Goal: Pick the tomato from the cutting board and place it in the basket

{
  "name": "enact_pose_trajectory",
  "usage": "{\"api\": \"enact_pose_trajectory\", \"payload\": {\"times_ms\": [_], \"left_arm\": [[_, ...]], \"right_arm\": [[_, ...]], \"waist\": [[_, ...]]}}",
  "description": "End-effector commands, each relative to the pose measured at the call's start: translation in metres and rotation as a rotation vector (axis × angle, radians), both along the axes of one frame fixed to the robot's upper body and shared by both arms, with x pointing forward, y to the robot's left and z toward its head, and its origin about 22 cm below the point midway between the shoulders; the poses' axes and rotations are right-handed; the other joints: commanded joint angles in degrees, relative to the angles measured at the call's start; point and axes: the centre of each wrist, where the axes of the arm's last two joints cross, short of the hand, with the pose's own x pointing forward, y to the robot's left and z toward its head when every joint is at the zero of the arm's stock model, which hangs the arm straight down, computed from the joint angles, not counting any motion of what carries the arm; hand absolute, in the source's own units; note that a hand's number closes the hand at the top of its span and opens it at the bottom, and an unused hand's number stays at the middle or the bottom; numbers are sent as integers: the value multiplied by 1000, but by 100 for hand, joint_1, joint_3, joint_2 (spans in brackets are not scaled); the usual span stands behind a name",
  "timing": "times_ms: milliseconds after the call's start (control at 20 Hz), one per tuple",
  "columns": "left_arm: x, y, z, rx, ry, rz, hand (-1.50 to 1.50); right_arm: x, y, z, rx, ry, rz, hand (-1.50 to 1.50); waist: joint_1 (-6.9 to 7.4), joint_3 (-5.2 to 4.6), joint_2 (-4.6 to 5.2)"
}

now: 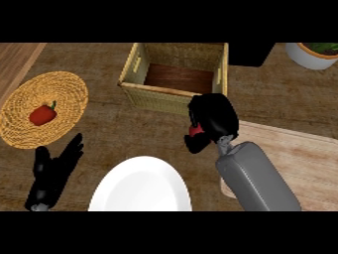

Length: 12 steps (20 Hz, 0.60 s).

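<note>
My right hand (214,119) hovers just in front of the wicker basket (151,96), fingers curled round a red tomato (196,130) of which only a small patch shows. The basket has a dark wooden floor and nothing shows inside it. To the right of the hand lies the light wooden cutting board (303,158), partly covered by my right forearm. My left hand (54,168) rests open at the lower left, fingers straight and pointing up.
A round woven mat (25,124) at the left carries a red bell pepper (43,114). A white plate (142,186) sits at the front centre. A potted plant (316,53) stands at the back right, next to a dark object.
</note>
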Motion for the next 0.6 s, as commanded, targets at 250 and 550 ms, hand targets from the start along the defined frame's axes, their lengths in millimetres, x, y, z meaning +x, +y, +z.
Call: {"api": "enact_pose_trajectory", "payload": {"times_ms": [250, 550], "left_arm": [[1, -7, -8, 11, 65, -56, 0], [9, -14, -9, 20, 76, -44, 0]], "right_arm": [[-8, 39, 109, 519, -337, -261, 150], [-16, 83, 172, 608, -439, -431, 150]], "waist": [[358, -44, 0], [256, -92, -10]]}}
